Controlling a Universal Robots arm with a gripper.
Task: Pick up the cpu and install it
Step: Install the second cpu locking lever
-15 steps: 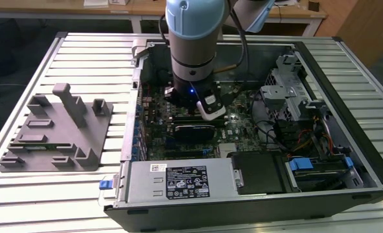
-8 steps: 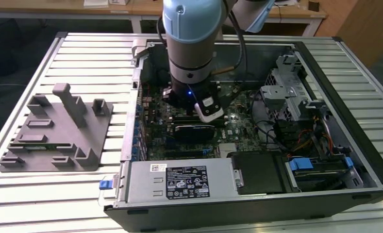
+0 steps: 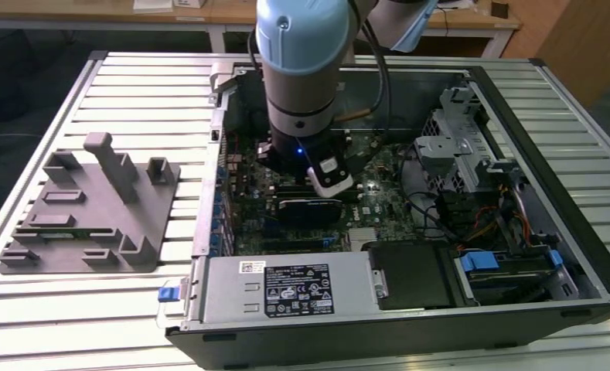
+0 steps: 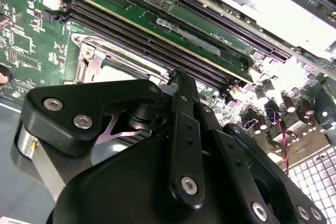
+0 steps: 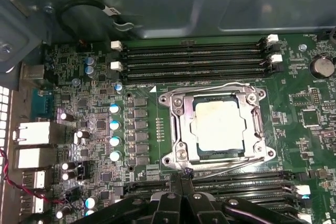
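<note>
The cpu, a pale silver square, lies flat inside the motherboard socket, with the metal retention frame around it. My gripper is shut with nothing between its fingertips. They sit just off the socket's edge, over the nearest memory slots. In the second wrist view the closed fingertips of the gripper hang close above the board beside the socket. In the exterior view the arm reaches down into the open computer case.
Rows of memory slots flank the socket. A graphics card lies below the wrist, a power supply is at the case's front, and a drive cage stands on the exterior view's right. A grey fixture rests on the slatted table.
</note>
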